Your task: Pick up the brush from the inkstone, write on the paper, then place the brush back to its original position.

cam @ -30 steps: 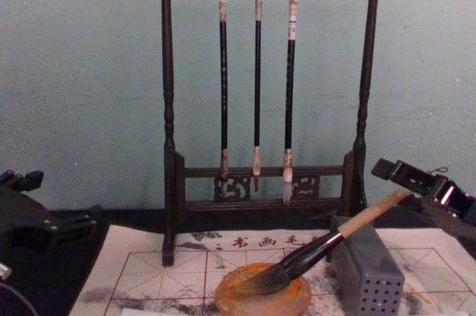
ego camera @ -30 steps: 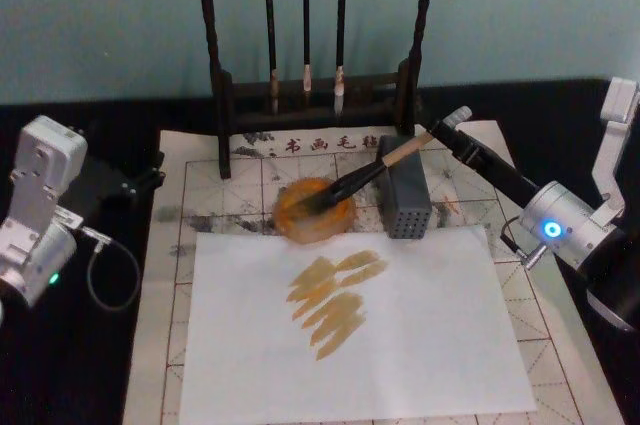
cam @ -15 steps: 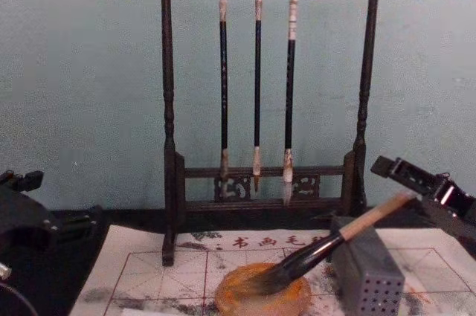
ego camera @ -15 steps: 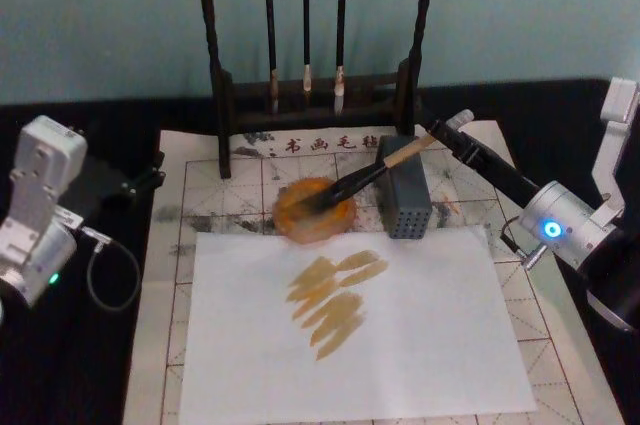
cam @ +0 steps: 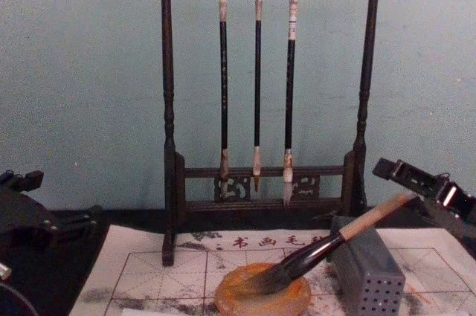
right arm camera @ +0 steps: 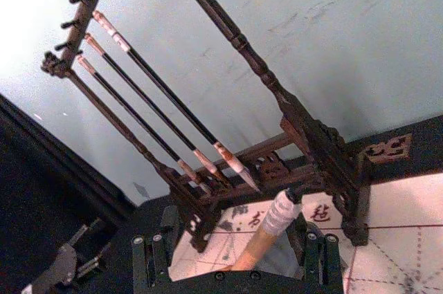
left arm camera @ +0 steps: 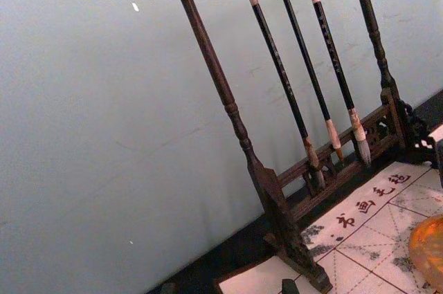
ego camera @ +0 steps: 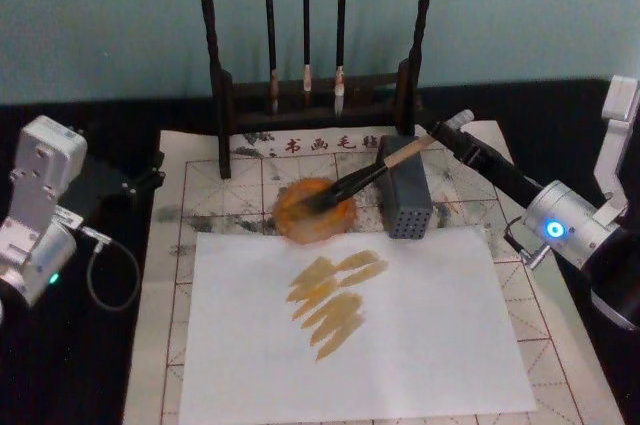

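The brush (ego camera: 352,182) lies slanted, its dark bristles in the orange inkstone (ego camera: 293,221) and its wooden handle propped on a grey perforated block (ego camera: 405,203). My right gripper (ego camera: 447,129) is open just behind the handle's white-capped end. In the right wrist view the cap (right arm camera: 279,214) sits between the two spread fingers (right arm camera: 152,258) without touching them. The chest view has the brush (cam: 312,253) resting in the inkstone (cam: 236,299), with the right gripper (cam: 399,171) just above its end. The red-gridded paper (ego camera: 198,183) carries a white sheet (ego camera: 420,345) with ochre strokes. My left gripper (ego camera: 135,183) is parked at the left.
A dark wooden stand (ego camera: 222,95) with three thin hanging brushes (cam: 256,85) rises right behind the inkstone. The grey block (cam: 368,275) stands beside the inkstone on its right. Black tabletop flanks the paper on both sides.
My right gripper has opened wider at the handle end. The brush stays resting on the inkstone and block. The left arm has not moved.
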### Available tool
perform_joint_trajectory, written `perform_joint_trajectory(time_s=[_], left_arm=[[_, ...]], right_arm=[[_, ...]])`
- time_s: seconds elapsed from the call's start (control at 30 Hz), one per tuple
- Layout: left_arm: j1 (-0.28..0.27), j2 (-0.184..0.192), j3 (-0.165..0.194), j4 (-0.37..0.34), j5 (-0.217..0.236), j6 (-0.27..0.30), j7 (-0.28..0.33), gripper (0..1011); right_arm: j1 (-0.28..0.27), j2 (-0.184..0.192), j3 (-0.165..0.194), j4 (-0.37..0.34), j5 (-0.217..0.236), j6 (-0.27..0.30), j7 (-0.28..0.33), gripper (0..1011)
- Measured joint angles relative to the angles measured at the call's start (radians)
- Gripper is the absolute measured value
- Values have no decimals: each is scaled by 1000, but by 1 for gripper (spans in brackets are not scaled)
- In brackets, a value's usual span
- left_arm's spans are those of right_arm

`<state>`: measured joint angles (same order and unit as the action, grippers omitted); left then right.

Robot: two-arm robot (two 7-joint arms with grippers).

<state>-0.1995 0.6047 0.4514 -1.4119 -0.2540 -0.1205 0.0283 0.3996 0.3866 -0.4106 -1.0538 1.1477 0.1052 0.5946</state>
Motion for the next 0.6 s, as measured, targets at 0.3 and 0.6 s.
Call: perform_joint_trajectory(time_s=[0.3,0.6], left_arm=[[0,0,0,0,0,0,0,1001],[0,0,0,0,0,0,0,1001]], right_arm=[[-20,38,-7,-43,-64,-12,-56,1000],[-40,80,-10,-97,-141,-12,-103,1000]])
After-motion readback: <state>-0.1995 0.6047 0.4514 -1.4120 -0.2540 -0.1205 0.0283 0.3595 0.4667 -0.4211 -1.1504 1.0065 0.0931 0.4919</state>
